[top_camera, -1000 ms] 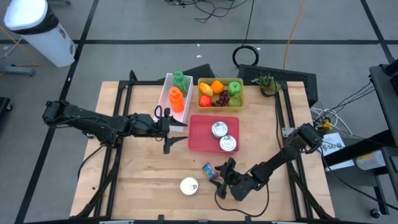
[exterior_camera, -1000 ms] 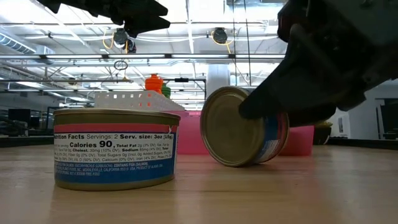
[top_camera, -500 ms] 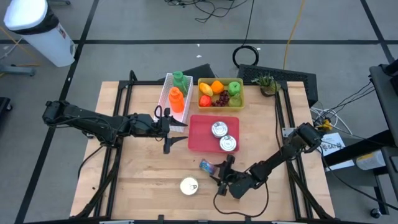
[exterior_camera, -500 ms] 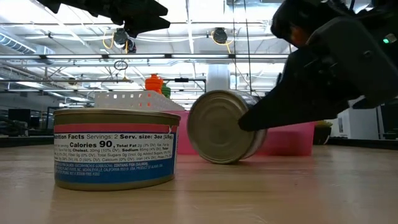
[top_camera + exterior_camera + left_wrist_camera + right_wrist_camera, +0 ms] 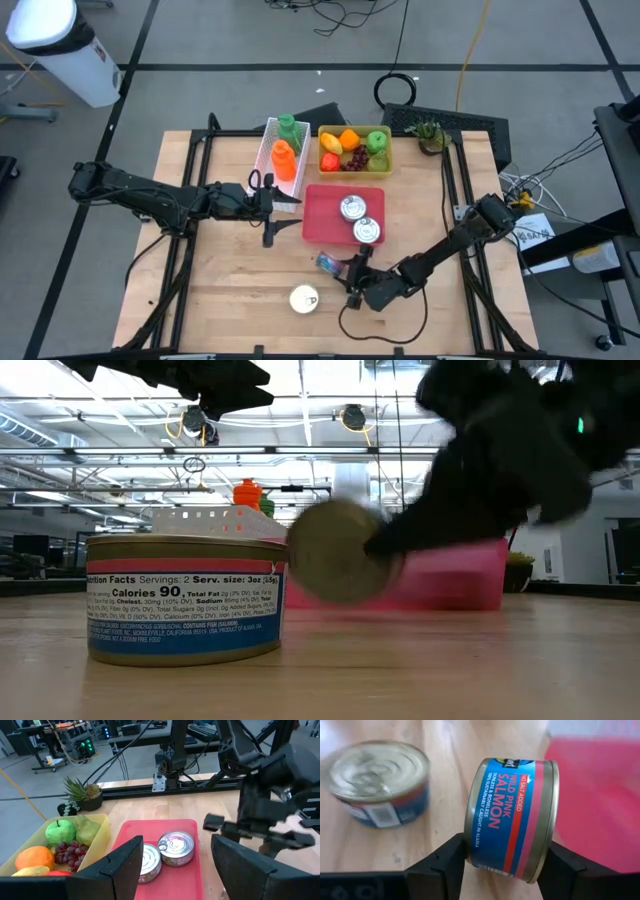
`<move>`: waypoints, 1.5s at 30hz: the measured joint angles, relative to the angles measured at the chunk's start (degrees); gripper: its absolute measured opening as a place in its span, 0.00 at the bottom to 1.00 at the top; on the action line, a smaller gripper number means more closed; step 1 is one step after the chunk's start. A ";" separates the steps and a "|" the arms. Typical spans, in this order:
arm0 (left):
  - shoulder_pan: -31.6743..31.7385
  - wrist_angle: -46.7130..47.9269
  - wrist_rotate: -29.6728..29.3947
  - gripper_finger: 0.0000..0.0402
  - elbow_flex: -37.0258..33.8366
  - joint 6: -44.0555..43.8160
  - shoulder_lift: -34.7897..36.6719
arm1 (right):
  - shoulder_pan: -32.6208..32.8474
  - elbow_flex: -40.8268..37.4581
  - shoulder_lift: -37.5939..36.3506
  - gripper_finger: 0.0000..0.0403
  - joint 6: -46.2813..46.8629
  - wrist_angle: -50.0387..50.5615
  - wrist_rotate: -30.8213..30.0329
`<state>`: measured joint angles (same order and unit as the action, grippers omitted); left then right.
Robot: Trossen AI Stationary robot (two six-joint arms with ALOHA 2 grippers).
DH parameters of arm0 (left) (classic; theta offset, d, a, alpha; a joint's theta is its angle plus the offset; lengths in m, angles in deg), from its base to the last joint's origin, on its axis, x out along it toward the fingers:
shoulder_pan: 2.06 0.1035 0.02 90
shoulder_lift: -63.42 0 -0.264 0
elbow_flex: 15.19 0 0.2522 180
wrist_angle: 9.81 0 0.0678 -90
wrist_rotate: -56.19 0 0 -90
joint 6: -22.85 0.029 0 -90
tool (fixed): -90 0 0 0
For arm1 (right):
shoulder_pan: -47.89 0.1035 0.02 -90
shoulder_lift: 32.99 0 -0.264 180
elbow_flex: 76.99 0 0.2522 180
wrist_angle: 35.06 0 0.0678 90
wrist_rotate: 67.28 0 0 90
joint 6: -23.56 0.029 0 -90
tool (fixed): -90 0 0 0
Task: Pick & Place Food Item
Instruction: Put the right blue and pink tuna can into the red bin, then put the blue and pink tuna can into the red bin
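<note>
A robotics lab: ceiling trusses (image 5: 300, 455), floor cables (image 5: 360, 15) and equipment racks (image 5: 75, 740) surround the table (image 5: 230, 280).

Two cans (image 5: 167, 852) lay side by side in a red tray (image 5: 190, 879) on the table (image 5: 147, 809). A yellow bin (image 5: 104, 827) beside it held fruit (image 5: 60, 831) (apple, pear, grapes, orange). The right arm (image 5: 272, 802) showed blurred beyond the tray.

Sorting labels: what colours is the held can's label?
Blue with a pink-red band, clearest in the right wrist view.

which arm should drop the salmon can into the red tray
Right. The right gripper already clamps the salmon can beside the red tray; the left gripper hangs open and empty.
</note>
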<state>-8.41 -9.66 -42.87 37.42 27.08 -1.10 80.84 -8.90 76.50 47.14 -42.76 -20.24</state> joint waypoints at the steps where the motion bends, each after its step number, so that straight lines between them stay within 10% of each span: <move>1: 0.02 0.00 0.01 0.61 0.00 0.00 0.00 | 0.02 -0.01 -0.91 0.45 -1.96 -0.44 0.03; 17: 0.00 0.00 0.01 0.61 0.00 0.00 0.00 | -20.39 0.19 -11.23 0.45 -49.78 4.47 1.75; 28: 0.02 0.00 0.00 0.61 0.00 0.00 0.00 | -29.51 0.12 -10.09 0.46 -64.90 11.44 12.22; 35: 0.02 0.02 0.02 0.61 0.00 0.00 0.00 | -31.66 0.17 -10.04 0.63 -68.39 11.13 22.82; 45: 0.01 0.02 0.02 0.61 0.00 0.00 0.00 | -31.33 0.17 -10.20 0.71 -65.24 9.98 22.02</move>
<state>-8.40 -9.63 -42.85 37.42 27.08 -1.10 49.51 -8.73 66.30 -18.10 -32.78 1.77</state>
